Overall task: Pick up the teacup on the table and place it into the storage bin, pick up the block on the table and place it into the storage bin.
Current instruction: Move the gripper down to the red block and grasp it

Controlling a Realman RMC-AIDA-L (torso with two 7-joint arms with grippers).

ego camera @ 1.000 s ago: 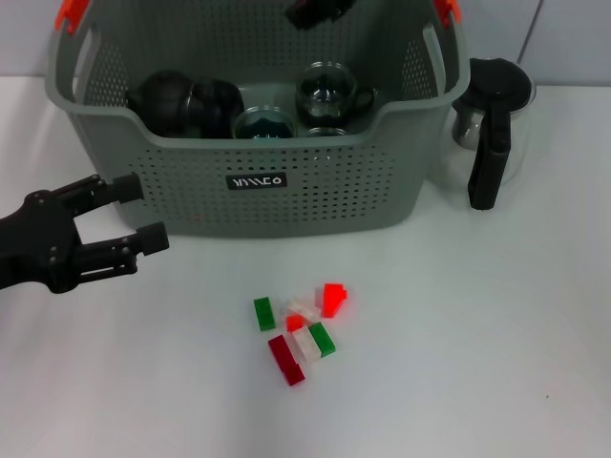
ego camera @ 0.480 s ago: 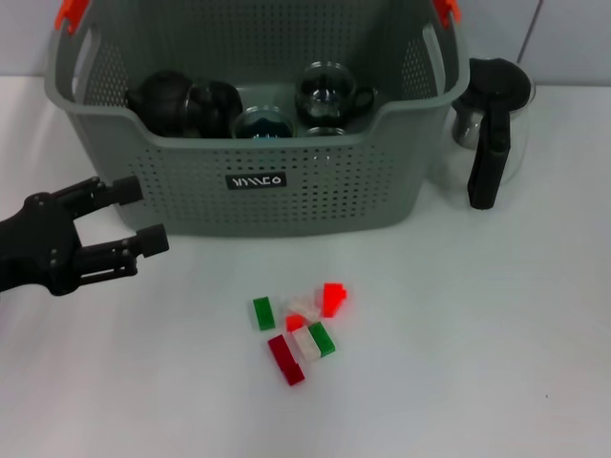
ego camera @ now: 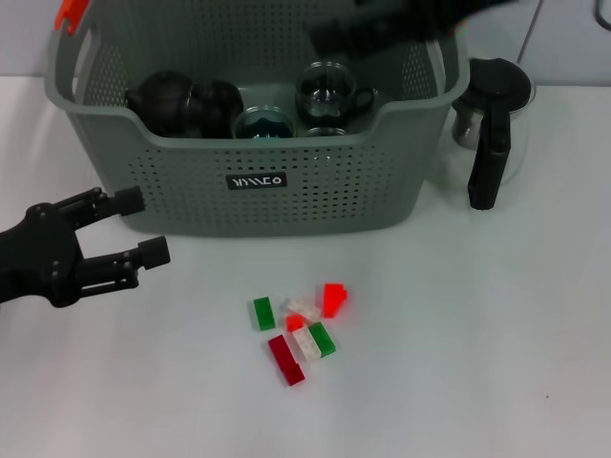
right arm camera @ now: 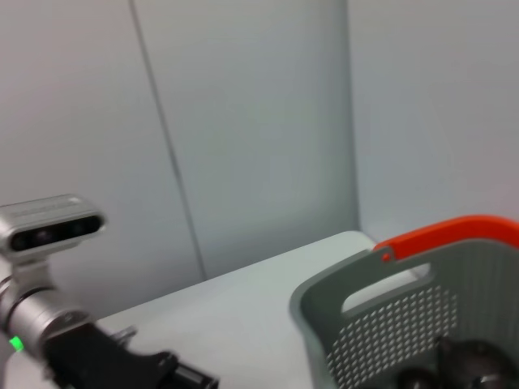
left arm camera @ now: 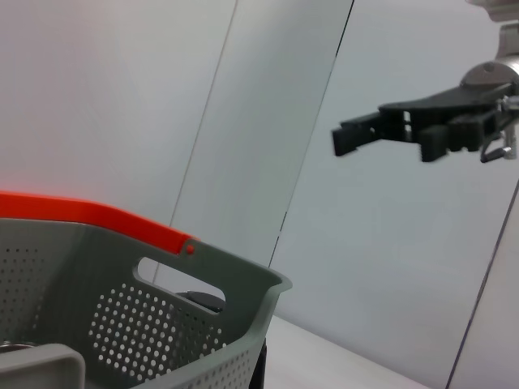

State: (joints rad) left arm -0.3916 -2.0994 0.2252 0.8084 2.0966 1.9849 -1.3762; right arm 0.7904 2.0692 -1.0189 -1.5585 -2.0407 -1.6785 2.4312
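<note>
We see the storage bin [ego camera: 258, 191] standing at the back of the white worktop [ego camera: 458, 363]. Inside it lie several dark and glass teacups [ego camera: 329, 91] and a dark teapot [ego camera: 162, 100]. In front of the bin, on the worktop, a small heap of blocks [ego camera: 301, 329] rests: red, green and white pieces, touching or just beside each other. A glass jug with black handle [ego camera: 492, 124] stands just beside the bin on the right side.

Our left tool [ego camera: 134, 229] hovers over the worktop near the bin's front left corner, with its two fingers spread apart and nothing between them. Our right tool [left arm camera: 381, 130] is high above the back of the bin; in the left wrist view its fingers stand apart and we see nothing held in them.
</note>
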